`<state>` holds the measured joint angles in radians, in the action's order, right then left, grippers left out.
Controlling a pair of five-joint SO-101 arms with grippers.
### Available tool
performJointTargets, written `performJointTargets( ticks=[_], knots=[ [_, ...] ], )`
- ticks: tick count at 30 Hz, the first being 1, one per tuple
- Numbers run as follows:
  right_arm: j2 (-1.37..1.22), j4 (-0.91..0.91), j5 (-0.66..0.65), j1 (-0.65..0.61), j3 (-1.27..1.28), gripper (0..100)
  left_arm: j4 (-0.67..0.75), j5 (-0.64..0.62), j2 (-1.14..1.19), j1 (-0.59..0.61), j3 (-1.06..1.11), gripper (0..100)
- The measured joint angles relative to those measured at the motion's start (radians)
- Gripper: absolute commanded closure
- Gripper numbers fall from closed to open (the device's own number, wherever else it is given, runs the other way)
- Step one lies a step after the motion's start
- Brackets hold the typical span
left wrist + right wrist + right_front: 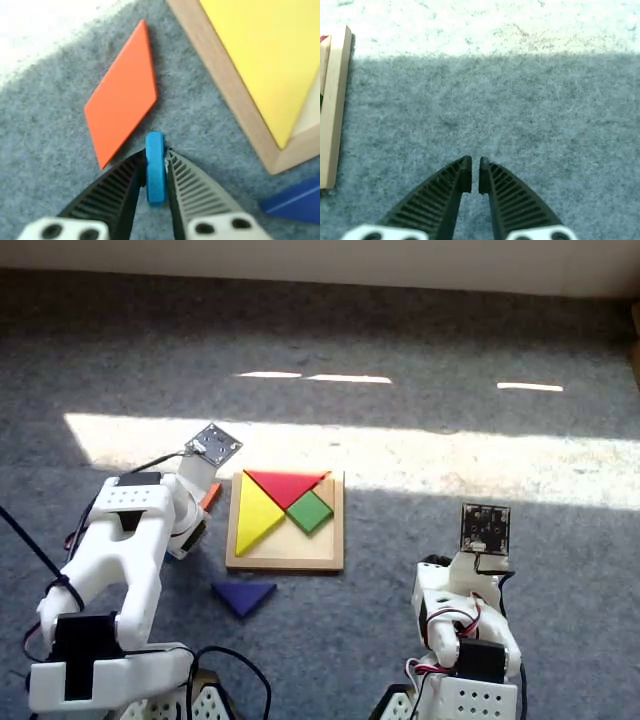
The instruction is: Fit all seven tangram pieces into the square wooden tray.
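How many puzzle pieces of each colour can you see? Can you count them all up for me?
red piece: 1
yellow piece: 1
green piece: 1
dark blue piece: 1
orange piece: 1
light blue piece, held in the left end effector: 1
Total: 6

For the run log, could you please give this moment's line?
left fingers: shut on blue piece; right fingers: shut, empty; tray: three pieces

White arms point(125, 540) carry black motors, black cables and ribbed black tool fingers point(445, 195).
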<state>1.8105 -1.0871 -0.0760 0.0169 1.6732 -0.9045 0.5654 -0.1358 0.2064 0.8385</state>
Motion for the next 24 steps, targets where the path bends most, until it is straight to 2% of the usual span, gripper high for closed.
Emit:
performJointTargets(
  ticks=[3, 10, 16, 24],
  knots=[
    [0.0, 0.0, 0.0, 0.0, 0.0, 95.7, -0.023, 0.0, -0.002, 0.002, -0.005, 99],
    [0.0, 0.0, 0.0, 0.0, 0.0, 95.7, -0.229, 0.0, -0.187, -0.035, -0.057, 99],
    [0.0, 0.0, 0.0, 0.0, 0.0, 95.7, -0.319, -0.066, -0.341, -0.235, -0.06, 99],
    [0.0, 0.0, 0.0, 0.0, 0.0, 95.7, -0.275, -0.155, -0.25, -0.483, -0.114, 99]
  ],
)
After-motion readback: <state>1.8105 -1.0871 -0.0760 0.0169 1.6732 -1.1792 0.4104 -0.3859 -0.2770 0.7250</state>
